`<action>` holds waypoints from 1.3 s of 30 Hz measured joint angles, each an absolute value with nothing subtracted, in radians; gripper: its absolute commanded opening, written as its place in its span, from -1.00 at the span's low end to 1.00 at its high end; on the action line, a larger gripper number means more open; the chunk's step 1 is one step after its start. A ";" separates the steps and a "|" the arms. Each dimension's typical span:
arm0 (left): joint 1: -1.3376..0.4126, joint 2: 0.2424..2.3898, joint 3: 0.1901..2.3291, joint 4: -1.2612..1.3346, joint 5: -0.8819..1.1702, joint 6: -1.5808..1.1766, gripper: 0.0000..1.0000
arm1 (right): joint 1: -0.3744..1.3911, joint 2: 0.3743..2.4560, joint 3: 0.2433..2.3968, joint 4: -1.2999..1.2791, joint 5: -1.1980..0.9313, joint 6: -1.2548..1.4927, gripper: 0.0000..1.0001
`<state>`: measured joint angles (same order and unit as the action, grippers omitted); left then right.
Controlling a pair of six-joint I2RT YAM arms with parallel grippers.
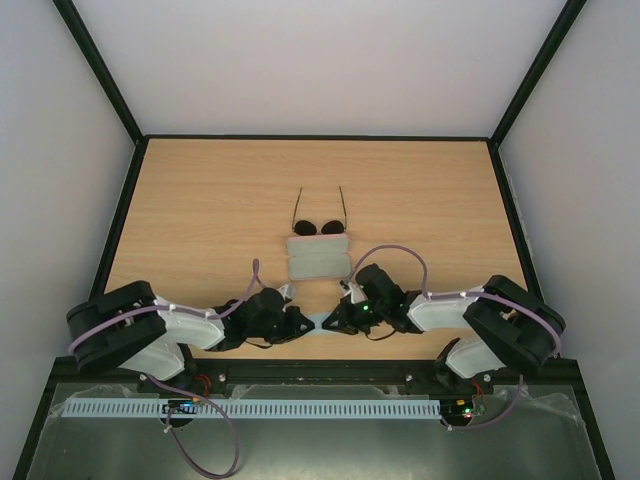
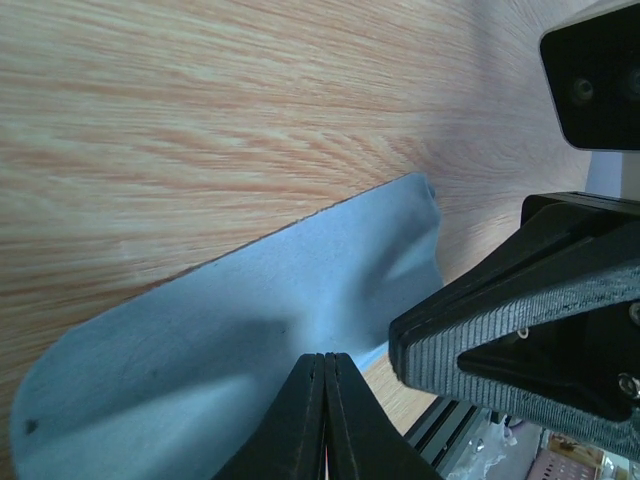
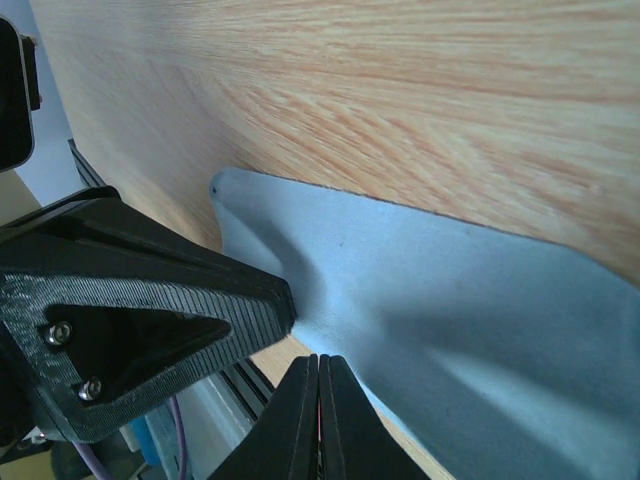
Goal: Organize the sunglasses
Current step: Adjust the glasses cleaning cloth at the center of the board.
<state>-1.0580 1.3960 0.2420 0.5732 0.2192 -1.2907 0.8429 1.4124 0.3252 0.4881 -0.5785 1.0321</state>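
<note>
The sunglasses (image 1: 319,224), with two round dark lenses and thin temple arms pointing away, lie on the table just behind the pink case (image 1: 319,257). A light blue cloth (image 1: 320,322) lies near the front edge between both grippers. My left gripper (image 1: 306,322) is shut above the cloth, jaws pressed together (image 2: 325,358). My right gripper (image 1: 335,320) is shut above the cloth too (image 3: 450,300), jaws together (image 3: 318,360). The cloth is flat beneath them. The sunglasses and case do not show in the wrist views.
The wooden table (image 1: 200,200) has a black raised border and white walls around it. The two gripper tips sit very close together at the front edge rail (image 1: 320,368). Each wrist view shows the other gripper's ribbed fingers (image 2: 480,330) (image 3: 150,290) right beside its own.
</note>
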 measured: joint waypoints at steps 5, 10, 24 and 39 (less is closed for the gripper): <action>-1.066 1.423 0.254 0.588 0.218 -1.291 -0.95 | 0.857 1.445 0.348 0.499 -0.578 1.032 -0.97; -1.069 1.444 0.263 0.593 0.217 -1.291 -0.96 | 0.871 1.470 0.367 0.505 -0.576 1.032 -0.97; -1.080 1.451 0.264 0.585 0.205 -1.290 -0.96 | 0.886 1.528 0.367 0.530 -0.574 1.032 -0.97; -1.092 1.447 0.263 0.579 0.184 -1.290 -0.96 | 0.886 1.532 0.362 0.546 -0.574 1.033 -0.97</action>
